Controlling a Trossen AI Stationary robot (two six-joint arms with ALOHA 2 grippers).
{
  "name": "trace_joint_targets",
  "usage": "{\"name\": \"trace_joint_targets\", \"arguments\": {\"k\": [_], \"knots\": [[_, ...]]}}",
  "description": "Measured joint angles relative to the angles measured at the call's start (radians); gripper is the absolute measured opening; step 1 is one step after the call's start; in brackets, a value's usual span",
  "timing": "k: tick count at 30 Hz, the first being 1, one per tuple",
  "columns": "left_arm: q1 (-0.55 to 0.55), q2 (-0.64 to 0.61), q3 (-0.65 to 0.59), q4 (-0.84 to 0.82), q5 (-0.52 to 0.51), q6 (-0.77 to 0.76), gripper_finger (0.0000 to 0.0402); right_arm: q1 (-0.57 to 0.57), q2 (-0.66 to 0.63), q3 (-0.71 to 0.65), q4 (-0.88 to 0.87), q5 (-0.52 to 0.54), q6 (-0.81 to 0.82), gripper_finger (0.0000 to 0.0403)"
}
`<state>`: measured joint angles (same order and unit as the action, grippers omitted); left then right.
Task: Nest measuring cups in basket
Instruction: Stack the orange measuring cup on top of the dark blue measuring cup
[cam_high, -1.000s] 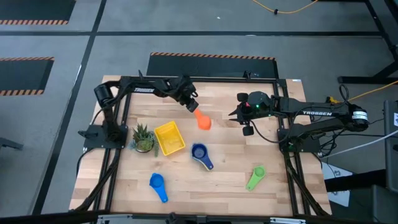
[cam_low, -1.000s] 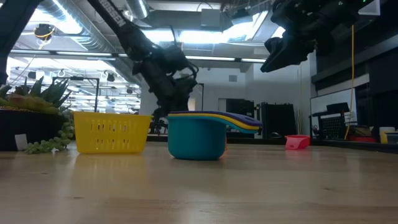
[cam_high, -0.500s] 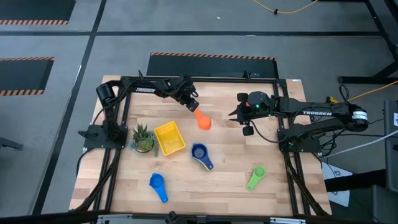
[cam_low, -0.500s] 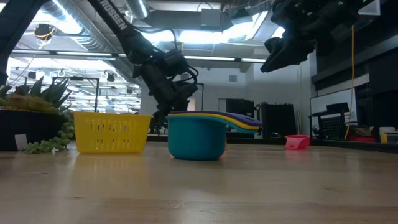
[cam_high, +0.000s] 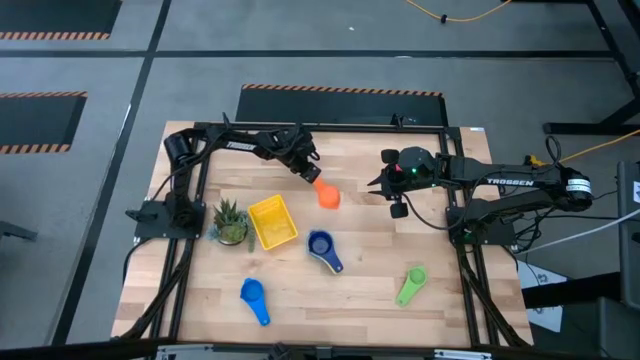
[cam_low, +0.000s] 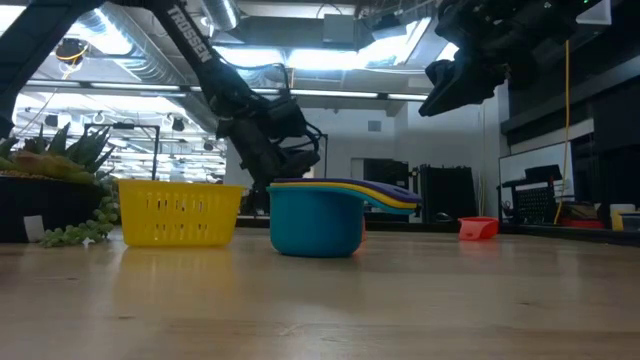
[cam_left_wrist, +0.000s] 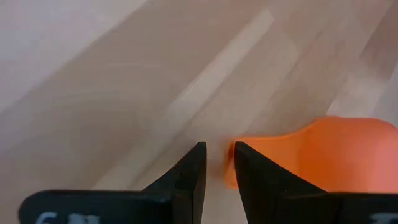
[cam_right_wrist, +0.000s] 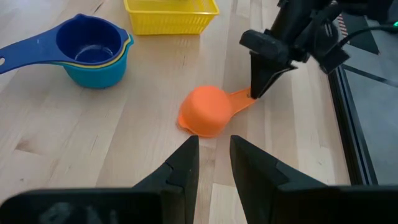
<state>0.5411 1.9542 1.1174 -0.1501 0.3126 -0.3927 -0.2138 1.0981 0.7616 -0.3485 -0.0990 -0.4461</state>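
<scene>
The left gripper (cam_high: 312, 172) is sitting at the tip of the orange cup's (cam_high: 327, 195) handle, near the table's (cam_high: 360, 290) far edge. In the left wrist view its fingers (cam_left_wrist: 186, 177) are standing slightly apart with a narrow gap; the handle end is lying just beside one finger, and whether the handle is pinched cannot be told. In the right wrist view the fingertips are meeting the handle's end, with the contact itself hidden by the dark fingers. The orange cup is lying mouth-down on the wood, its handle pointing towards the left gripper.

The right gripper (cam_high: 398, 200) is hanging above the table to the right of the orange cup, its fingers (cam_right_wrist: 180, 171) parted a little around nothing.

The yellow basket (cam_high: 271, 221) is standing left of centre, just beside a small spiky plant (cam_high: 230, 220). Its inside is hard to make out. Near the basket, a stack of nested cups (cam_high: 322, 248) is resting with a dark blue one on top, yellow and teal rims showing beneath; how many are nested cannot be counted. A light blue cup (cam_high: 252, 297) is lying near the front edge and a green cup (cam_high: 411, 283) at front right.

"TROSSEN" is showing in white on the right arm (cam_high: 510, 182); the left arm's lettering reads the same.
</scene>
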Motion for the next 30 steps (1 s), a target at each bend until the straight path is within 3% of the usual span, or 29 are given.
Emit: {"name": "trace_joint_targets", "arguments": {"k": [8, 21, 30], "knots": [[-0.015, 0.027, 0.002, 0.018, 0.039, -0.001, 0.0076, 0.0, 0.0, 0.0, 0.0, 0.0, 0.0, 0.0096], [-0.015, 0.035, -0.002, 0.029, 0.236, -0.028, 0.0073, 0.0, 0.0, 0.0, 0.0, 0.0, 0.0, 0.0096], [-0.02, 0.034, -0.002, 0.034, 0.263, -0.028, 0.0019, 0.0, 0.0, 0.0, 0.0, 0.0, 0.0, 0.0096]]}}
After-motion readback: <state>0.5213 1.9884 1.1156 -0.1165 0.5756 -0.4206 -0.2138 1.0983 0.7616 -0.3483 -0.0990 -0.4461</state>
